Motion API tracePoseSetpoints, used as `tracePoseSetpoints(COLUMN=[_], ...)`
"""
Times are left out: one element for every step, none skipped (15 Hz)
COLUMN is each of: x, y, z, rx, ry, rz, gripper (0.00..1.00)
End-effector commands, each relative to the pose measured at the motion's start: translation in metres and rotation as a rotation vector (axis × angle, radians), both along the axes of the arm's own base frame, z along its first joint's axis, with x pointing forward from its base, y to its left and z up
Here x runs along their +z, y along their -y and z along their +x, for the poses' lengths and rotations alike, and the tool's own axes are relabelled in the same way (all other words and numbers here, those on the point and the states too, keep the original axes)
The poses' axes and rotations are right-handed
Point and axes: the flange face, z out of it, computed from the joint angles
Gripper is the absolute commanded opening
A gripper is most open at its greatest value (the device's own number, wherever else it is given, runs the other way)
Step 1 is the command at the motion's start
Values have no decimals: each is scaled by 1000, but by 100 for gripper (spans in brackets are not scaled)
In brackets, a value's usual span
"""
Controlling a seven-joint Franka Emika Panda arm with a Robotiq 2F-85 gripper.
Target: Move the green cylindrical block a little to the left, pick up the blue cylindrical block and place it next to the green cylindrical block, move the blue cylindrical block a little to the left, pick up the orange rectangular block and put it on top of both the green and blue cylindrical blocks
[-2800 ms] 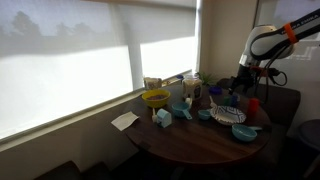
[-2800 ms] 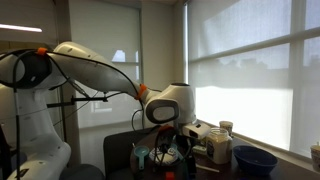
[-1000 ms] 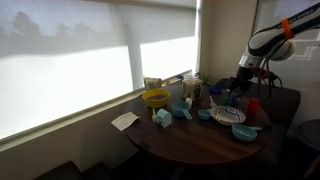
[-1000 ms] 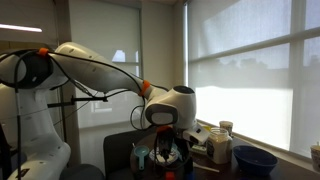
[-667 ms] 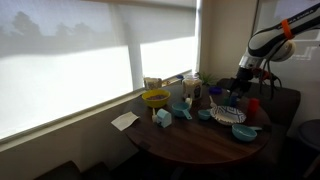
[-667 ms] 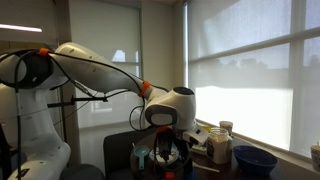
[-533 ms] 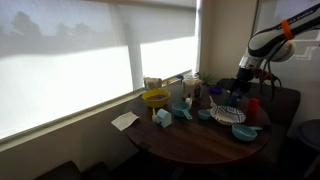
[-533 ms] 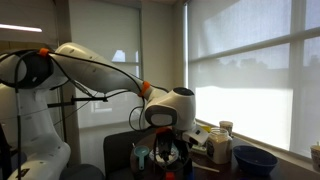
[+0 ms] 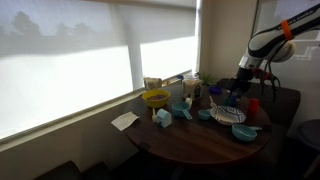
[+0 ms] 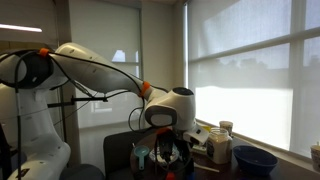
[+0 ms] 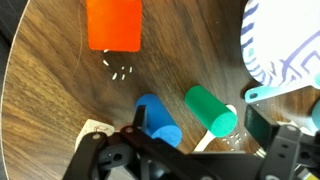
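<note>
In the wrist view the gripper (image 11: pixel 185 155) hangs with its jaws spread wide and nothing held. The blue cylinder (image 11: pixel 157 118) and green cylinder (image 11: pixel 210 110) lie side by side just ahead of it, roughly between the jaws. The orange block (image 11: pixel 114 23) sits farther ahead, off towards the blue one's side. The step in hand is probably nudging the blue cylinder. After that, the gripper must reach forward to the block.

The orange rectangular block (image 11: pixel 113 22) stood upright. Below it in the wrist view, the blue cylindrical block (image 11: pixel 158 120) and green cylindrical block (image 11: pixel 210 110) sat side by side, slightly apart, the green farther from it.
</note>
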Motion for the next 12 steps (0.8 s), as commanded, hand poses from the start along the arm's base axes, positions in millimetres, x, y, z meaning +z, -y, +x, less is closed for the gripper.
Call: tracePoseSetpoints(x=[-4,-4,-5,-6,-7,-8,-9,-11,-11,-12,-12,-13], y=[1,1,1,1,0,0,0,0,0,0,-1,-1], z=[1,2,2,2,3,3,3,4,4,5,5,6], rx=[17,18,20,22,25,28,31,34,37,40,43,48], ry=[26,28,29,29,28,29,29,30,31,34,36,36], rz=[-34,-35,-37,-39,-38,-37,-35,-38,-39,-38,-37,-31], gripper=[100,100,100,100,100,100,100,100,100,100,100,100])
